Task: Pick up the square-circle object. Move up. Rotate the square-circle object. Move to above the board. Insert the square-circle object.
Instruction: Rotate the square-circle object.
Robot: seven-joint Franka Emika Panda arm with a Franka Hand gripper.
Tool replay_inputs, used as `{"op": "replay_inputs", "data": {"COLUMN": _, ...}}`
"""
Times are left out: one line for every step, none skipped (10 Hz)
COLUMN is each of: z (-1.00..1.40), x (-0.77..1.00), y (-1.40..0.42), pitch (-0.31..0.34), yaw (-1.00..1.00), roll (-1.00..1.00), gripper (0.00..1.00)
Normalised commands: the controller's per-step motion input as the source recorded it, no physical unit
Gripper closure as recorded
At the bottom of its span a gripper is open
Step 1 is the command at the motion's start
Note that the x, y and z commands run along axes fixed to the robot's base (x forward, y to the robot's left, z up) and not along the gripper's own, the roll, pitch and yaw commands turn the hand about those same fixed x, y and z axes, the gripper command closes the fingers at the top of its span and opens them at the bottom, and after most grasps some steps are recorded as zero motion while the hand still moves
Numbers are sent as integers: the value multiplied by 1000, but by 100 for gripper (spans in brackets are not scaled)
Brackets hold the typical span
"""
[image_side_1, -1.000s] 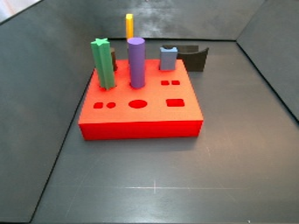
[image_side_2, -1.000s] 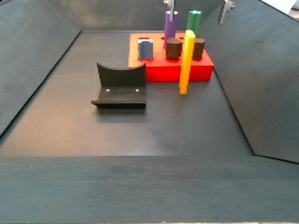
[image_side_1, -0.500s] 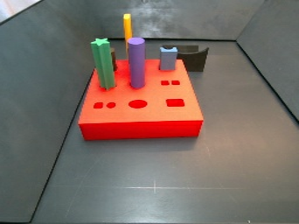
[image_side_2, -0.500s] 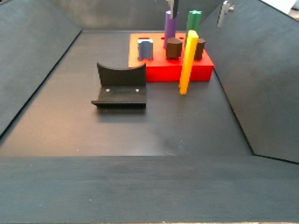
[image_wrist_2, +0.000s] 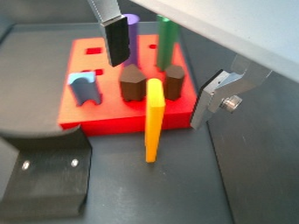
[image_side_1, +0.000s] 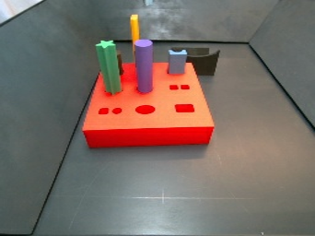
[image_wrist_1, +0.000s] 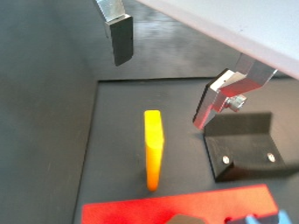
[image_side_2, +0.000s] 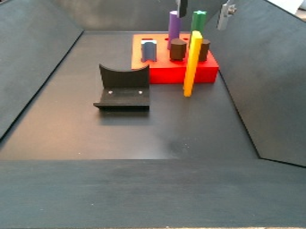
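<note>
**Gripper stays over the yellow peg**

Compared with the earlier frame, the gripper point(image_side_2: 227, 9) sits at the same height at the top edge of a side view; on the floor nothing has shifted. Both wrist views show the gripper point(image_wrist_1: 163, 74) above the square-circle object point(image_wrist_1: 153, 161), with the jaws spread wide and nothing between them. One finger point(image_wrist_2: 115, 39) is on one side of the peg and the second finger point(image_wrist_2: 212, 98) is on its other side, both higher than its top.

The square-circle object point(image_side_2: 191, 64) stands upright on the floor, just beside an edge of the board point(image_side_2: 206, 70), not in any hole. In a side view only its top point(image_side_1: 135, 26) shows behind the board point(image_side_1: 147, 129).

On the board stand a green peg point(image_side_1: 110, 66), a purple peg point(image_side_1: 144, 65) and a short blue peg point(image_side_1: 178, 61). The fixture point(image_side_2: 122, 87) rests on the floor, apart from the board.
</note>
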Motion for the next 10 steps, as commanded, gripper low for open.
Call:
{"op": "replay_inputs", "data": {"z": 0, "x": 11, "y": 12, "pitch": 21, "yaw": -1000, "roll": -3, "gripper": 0}}
{"op": "replay_inputs", "data": {"z": 0, "x": 11, "y": 12, "pitch": 24, "yaw": -1000, "roll": -3, "gripper": 0}}
{"op": "replay_inputs", "data": {"z": 0, "x": 11, "y": 12, "pitch": 26, "yaw": -1000, "roll": -3, "gripper": 0}}
{"op": "replay_inputs", "data": {"z": 0, "x": 11, "y": 13, "pitch": 30, "yaw": -1000, "roll": -4, "gripper": 0}}
{"op": "replay_inputs", "data": {"z": 0, "x": 11, "y": 12, "pitch": 32, "yaw": -1000, "roll": -4, "gripper": 0}}
{"op": "replay_inputs", "data": {"z": 0, "x": 11, "y": 13, "pitch": 42, "yaw": -1000, "roll": -6, "gripper": 0}}
{"op": "replay_inputs", "data": {"z": 0, "x": 11, "y": 13, "pitch": 48, "yaw": -1000, "roll": -6, "gripper": 0}}
{"op": "replay_inputs", "data": {"z": 0, "x": 11, "y": 13, "pitch": 60, "yaw": -919, "roll": -8, "gripper": 0}}
{"op": "replay_inputs", "data": {"z": 1, "x": 12, "y": 13, "pitch": 60, "yaw": -613, "roll": -8, "gripper": 0}}
{"op": "replay_inputs", "data": {"z": 2, "x": 13, "y": 13, "pitch": 59, "yaw": -412, "roll": -8, "gripper": 0}}
